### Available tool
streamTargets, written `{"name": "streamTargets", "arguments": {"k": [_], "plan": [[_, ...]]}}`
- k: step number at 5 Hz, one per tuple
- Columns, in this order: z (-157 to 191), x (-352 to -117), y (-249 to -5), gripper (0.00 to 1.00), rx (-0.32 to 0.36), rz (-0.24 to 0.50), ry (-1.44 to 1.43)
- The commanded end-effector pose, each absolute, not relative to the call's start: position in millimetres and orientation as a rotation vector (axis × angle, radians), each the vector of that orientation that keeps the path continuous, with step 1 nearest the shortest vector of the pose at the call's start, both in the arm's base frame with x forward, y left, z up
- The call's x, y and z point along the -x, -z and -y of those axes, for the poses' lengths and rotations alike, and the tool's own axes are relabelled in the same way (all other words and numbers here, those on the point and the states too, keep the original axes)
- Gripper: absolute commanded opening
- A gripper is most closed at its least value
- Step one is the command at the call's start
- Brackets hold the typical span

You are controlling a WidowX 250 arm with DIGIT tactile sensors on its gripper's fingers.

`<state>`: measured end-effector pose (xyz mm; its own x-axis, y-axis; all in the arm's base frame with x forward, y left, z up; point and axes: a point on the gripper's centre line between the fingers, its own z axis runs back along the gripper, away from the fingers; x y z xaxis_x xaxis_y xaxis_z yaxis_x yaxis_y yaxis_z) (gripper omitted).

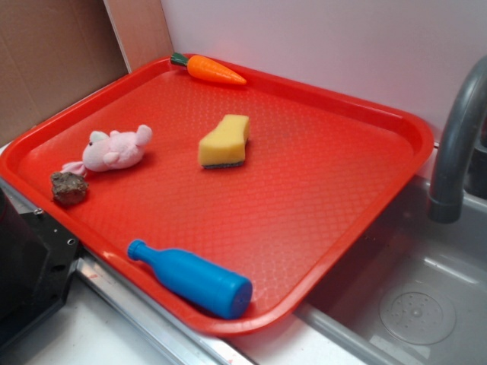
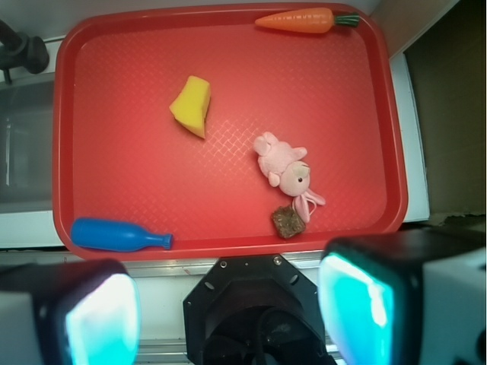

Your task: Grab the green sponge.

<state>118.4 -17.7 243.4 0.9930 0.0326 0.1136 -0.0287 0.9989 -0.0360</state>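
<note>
The principal risk from this position was a misaligned descent: the green sponge [image 2: 192, 106] is a small curvy-sided foam block resting with its scouring layer downward, so fingers closing across the curved flanks or too high on the yellow foam could squeeze it out or tip it rather than secure it. A second risk was driving too low, which would have pressed the fingertips into the red tray [image 2: 228, 228] and skidded the tray or the sponge. Confusion of targets was unlikely, since the pink plush animal [image 2: 284, 167], the orange toy carrot [image 2: 297, 20], the blue bottle [image 2: 120, 235] and the small brown lump [image 2: 288, 222] all lay well apart from the sponge. The gripper [image 2: 228, 308] stood wide open and empty, its two pads framing the lower edge of the wrist view, high above the near edge of the tray. The sponge lay toward the middle of the tray, far of the gripper and slightly to the left in the wrist view, untouched. In the exterior view the sponge [image 1: 224, 141] sat alone, with clear tray surface on all sides.
</note>
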Motion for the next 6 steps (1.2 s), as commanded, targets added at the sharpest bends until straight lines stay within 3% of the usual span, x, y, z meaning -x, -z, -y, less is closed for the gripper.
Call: {"name": "streamTargets", "arguments": {"k": [1,2,3,4,5,6], "plan": [[18,-118,-243,1.0,0.034,0.114,-0.031],[7,-147,-193,1.0,0.012,0.051,-0.1],[16,-184,-150,1.0,0.046,0.151,-0.324],[17,-216,-129,1.0,0.05,0.225,-0.566],[15,-240,-103,1.0,0.045,0.246,-0.579],[14,-256,-81,1.0,0.064,0.212,-0.553]]}}
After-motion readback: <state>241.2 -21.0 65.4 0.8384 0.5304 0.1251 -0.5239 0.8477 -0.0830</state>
